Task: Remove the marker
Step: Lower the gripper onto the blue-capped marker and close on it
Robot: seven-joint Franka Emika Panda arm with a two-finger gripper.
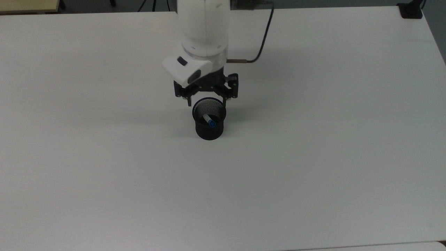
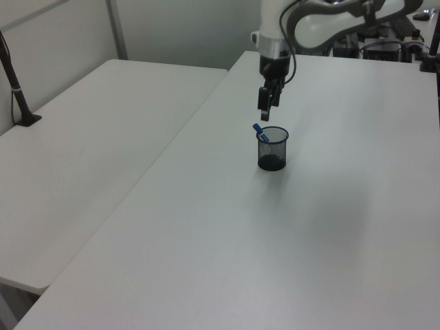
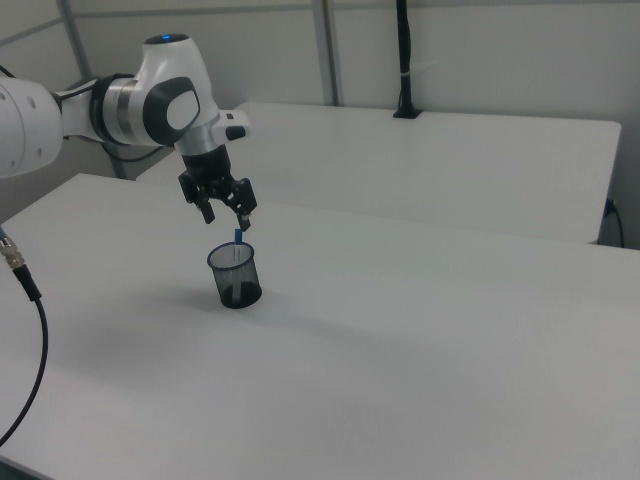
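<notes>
- The white table (image 1: 313, 157) carries a black mesh cup (image 1: 209, 129) near its middle.
- The gripper (image 1: 207, 101) hangs just above the cup's rim, its fingers (image 3: 210, 213) spread wide apart and holding nothing.
- The marker (image 1: 209, 121) leans inside the cup, its blue end poking above the rim.

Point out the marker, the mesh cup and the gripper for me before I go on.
marker (image 1: 210, 122), top view, on its blue end inside the cup.
mesh cup (image 1: 209, 132), top view, on its near outer wall.
gripper (image 3: 226, 219), right view, midway between its open fingertips, above the cup.
</notes>
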